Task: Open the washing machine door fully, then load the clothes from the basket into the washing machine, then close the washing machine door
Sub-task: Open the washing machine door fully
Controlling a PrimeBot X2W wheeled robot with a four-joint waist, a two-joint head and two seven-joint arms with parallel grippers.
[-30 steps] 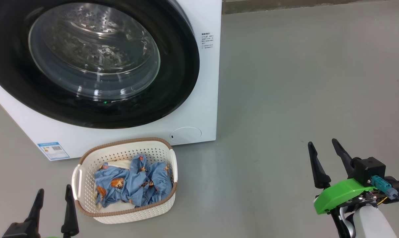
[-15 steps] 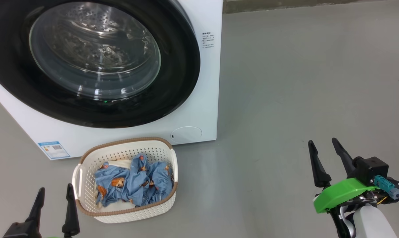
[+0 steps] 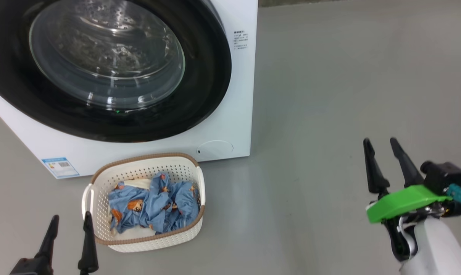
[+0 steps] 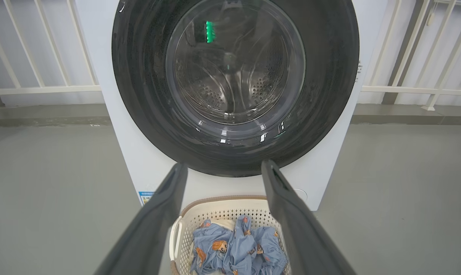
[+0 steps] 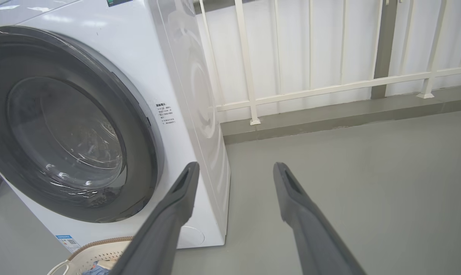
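The white washing machine (image 3: 230, 114) stands at the upper left, and its round black-ringed door (image 3: 200, 91) lies flat against the front. On the floor before it sits the cream basket (image 3: 100, 179) holding the blue bear-print clothes (image 3: 154, 206) over a cream piece. My left gripper (image 3: 71, 224) is open just left of the basket, nothing between its fingers. Far to the right my right gripper (image 3: 381, 143) hangs open over bare floor. In the left wrist view the door (image 4: 326, 95), basket (image 4: 223, 206) and clothes (image 4: 234, 248) lie ahead of the open gripper (image 4: 223, 170). The right wrist view has the machine (image 5: 184, 95), door (image 5: 139, 126), basket rim (image 5: 97, 244) and open gripper (image 5: 234, 168).
A blue sticker (image 3: 60, 167) and a round service flap (image 3: 215, 149) mark the machine's lower front. Grey floor (image 3: 329, 95) spreads wide to the right. A white railing (image 5: 310, 88) on a low kerb runs behind the machine.
My right gripper has risen and shifted slightly right. The head view has moved a little, so machine and basket sit slightly higher in it. Both grippers stay open.
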